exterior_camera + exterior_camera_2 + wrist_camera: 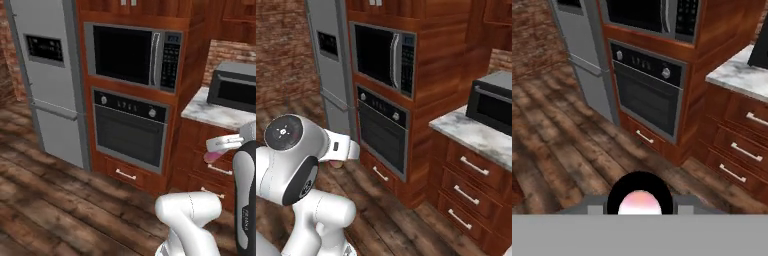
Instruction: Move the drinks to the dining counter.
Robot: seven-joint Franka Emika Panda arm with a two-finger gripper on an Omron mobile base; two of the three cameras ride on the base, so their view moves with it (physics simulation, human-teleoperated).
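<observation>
Pink bottle (640, 202) is held clamped in the end effector (220, 150), carried beside the wall oven (131, 129); delivery to the dining worktop is judged outstanding.

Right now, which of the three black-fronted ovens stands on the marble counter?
The toaster oven at the right: it stands on the marble counter above the drawers. The microwave and the wall oven under it are built into the wooden cabinet.
</observation>
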